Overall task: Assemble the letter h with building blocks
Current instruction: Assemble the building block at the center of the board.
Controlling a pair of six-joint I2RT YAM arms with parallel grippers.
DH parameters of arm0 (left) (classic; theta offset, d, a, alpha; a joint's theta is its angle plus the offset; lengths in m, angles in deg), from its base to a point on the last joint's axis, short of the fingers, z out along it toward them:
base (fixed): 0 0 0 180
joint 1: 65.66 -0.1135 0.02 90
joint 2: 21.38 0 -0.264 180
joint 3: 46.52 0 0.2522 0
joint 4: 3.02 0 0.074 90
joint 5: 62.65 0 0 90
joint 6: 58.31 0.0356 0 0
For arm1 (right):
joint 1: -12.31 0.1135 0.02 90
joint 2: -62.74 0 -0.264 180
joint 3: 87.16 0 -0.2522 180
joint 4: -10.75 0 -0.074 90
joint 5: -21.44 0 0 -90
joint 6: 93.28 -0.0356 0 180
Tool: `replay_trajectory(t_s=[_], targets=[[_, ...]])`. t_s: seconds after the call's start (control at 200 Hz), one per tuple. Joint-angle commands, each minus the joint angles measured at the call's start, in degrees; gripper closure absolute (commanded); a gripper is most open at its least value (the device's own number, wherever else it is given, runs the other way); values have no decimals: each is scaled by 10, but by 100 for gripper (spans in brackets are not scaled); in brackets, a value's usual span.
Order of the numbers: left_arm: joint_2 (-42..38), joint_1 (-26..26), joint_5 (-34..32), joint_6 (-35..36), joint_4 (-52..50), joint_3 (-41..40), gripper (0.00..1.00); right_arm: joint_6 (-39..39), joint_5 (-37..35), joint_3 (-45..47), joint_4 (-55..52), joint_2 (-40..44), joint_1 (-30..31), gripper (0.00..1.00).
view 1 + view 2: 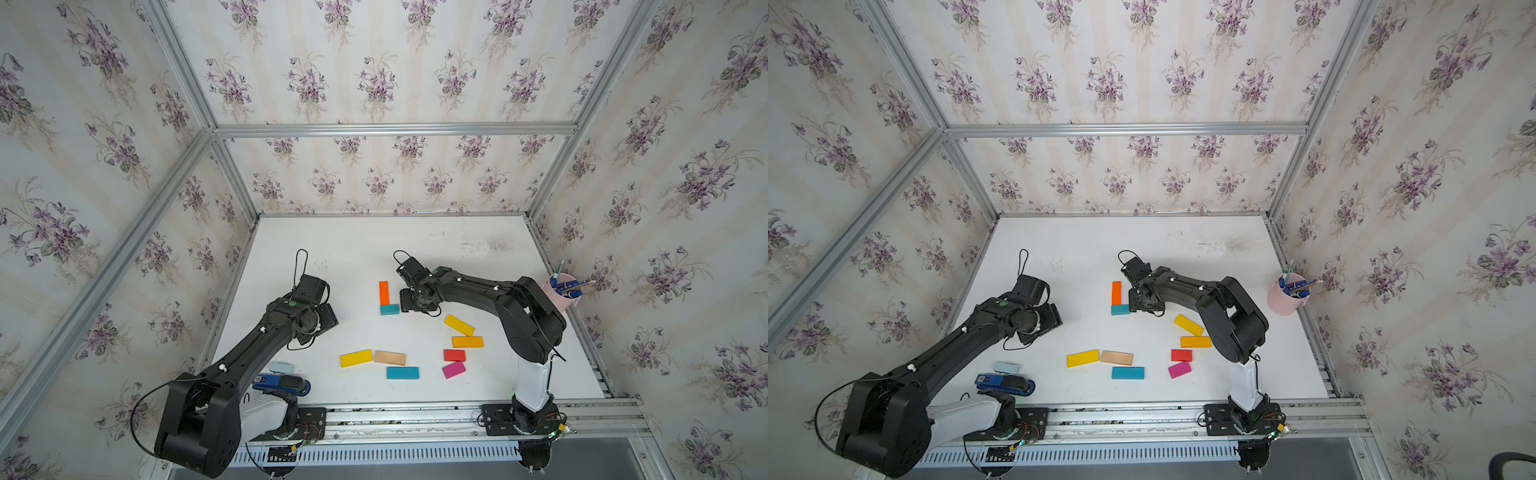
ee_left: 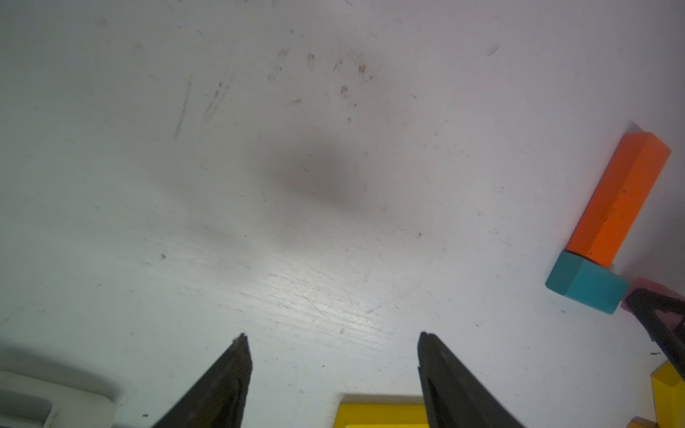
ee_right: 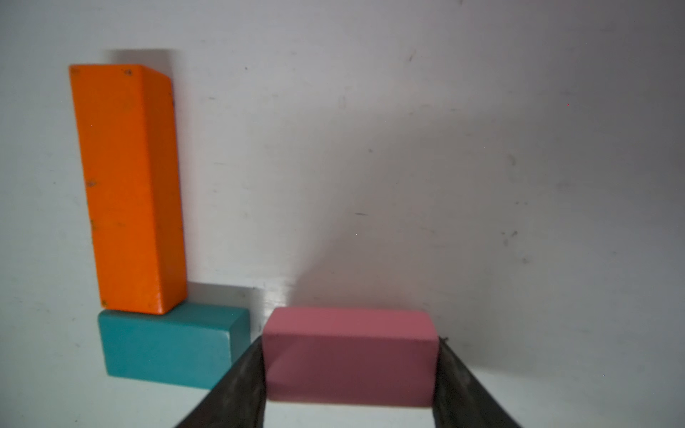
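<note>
An orange block (image 1: 383, 292) lies lengthwise on the white table with a short teal block (image 1: 389, 309) crosswise against its near end, forming an L (image 3: 129, 185). My right gripper (image 3: 351, 338) is opening around a pink block (image 3: 348, 352), its fingers on both ends, just right of the teal block (image 3: 166, 344) with a thin gap. In both top views the right gripper (image 1: 409, 301) hides the pink block. My left gripper (image 2: 332, 334) is open and empty over bare table, left of the L (image 1: 329, 320). Several loose blocks lie nearer: yellow (image 1: 355, 358), wood (image 1: 390, 358), teal (image 1: 402, 372), yellow (image 1: 459, 325), orange (image 1: 467, 341), red (image 1: 454, 355), magenta (image 1: 453, 369).
A pale blue pad (image 1: 281, 368) and a dark blue stapler-like object (image 1: 282, 383) lie at the near left by the left arm. A pink cup with pens (image 1: 561, 295) stands at the right edge. Wallpapered walls with metal rails close in the table.
</note>
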Motion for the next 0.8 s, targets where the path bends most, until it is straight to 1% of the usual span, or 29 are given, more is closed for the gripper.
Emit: replay_trajectory(t_s=[0.0,0.16,0.355,0.43,0.509,0.659,0.794], targets=[[3,0,4,3,8,1,27,-9,-12,-1,-6,8,-6,24],[4,0,5,4,7,4,27,-26,-4,2,-8,36,-24,20],[5,0,7,4,8,4,27,-57,20,1,9,48,-44,22],[6,0,8,3,9,4,27,-81,1,0,-3,38,-56,24],[6,0,8,5,9,5,27,-97,3,-1,-13,21,-68,28],[10,-1,6,8,9,5,27,-99,23,5,2,6,-70,34],[15,0,10,7,12,5,27,-103,25,3,-4,-2,-68,37]])
